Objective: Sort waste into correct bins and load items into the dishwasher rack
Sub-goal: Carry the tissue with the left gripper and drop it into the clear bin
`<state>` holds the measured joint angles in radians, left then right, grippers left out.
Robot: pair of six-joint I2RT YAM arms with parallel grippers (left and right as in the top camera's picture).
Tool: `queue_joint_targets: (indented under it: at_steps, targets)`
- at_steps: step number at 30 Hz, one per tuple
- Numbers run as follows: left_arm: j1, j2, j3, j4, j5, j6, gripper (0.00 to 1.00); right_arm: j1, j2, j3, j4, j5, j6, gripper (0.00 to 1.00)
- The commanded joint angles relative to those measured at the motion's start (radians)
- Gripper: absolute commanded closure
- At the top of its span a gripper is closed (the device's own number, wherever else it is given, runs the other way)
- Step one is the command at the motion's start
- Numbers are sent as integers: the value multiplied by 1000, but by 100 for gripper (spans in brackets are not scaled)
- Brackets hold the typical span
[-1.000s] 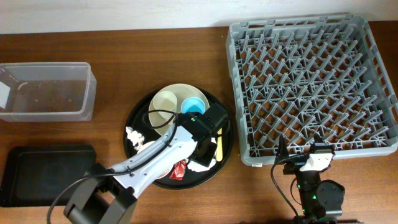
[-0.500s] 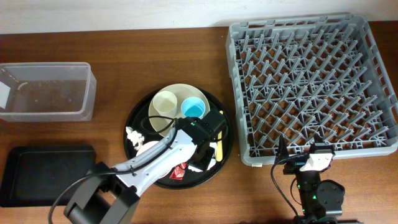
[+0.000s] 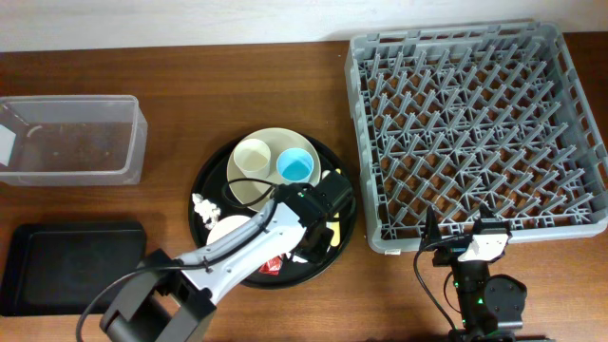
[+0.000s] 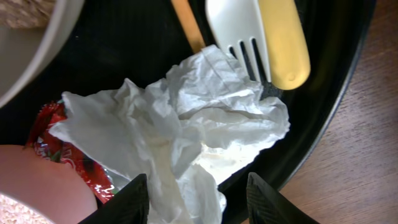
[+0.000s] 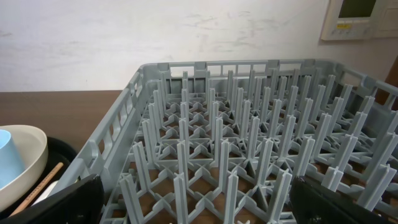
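Fork (image 4: 233,25), knife (image 4: 283,37), stick (image 4: 186,25), wrapper (image 4: 38,121): one each

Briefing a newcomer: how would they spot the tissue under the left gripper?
Find the round black tray beside the grey rack. Near its rack-side edge, under the left gripper, lies a crumpled white tissue. Unlike the other tissue, it touches the white fork and red wrapper.

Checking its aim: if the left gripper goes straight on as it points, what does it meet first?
Probably the crumpled white tissue, right ahead of the open left gripper; depth is unclear.
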<state>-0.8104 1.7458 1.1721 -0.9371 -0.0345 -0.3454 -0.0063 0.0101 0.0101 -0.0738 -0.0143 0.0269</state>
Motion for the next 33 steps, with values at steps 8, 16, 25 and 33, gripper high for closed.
queue_joint_targets:
  at_steps: [8,16,25,33]
  targets:
    - [-7,6,-12,2,-24,-10,51,6,-7,-5,-6,11,8,2]
    - [-7,6,-39,6,-41,-10,52,6,-7,-5,-6,11,8,2]
    - [-7,6,-45,29,-41,-10,99,6,-7,-5,-6,11,8,2]
    - [20,2,243,-171,-42,41,100,6,-6,-5,-6,11,8,2]
